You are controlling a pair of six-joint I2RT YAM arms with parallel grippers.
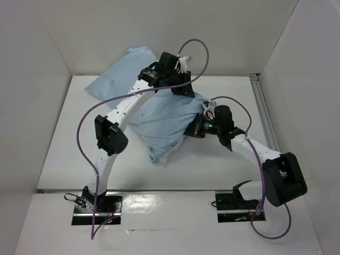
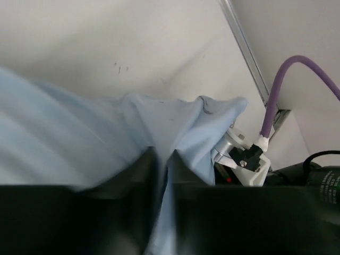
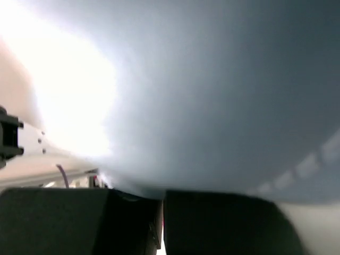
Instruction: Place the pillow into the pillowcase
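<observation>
The counter [image 1: 69,143] in front of me is plain white, walled in white on three sides, with a metal rail [image 1: 264,114] along its right edge. On it lies the pillowcase [image 1: 159,119], pale blue and wrinkled, reaching from the far left corner to the middle (plumpest at its near end). There a bit of the white pillow [image 1: 169,152] pokes out onto the surface.
</observation>
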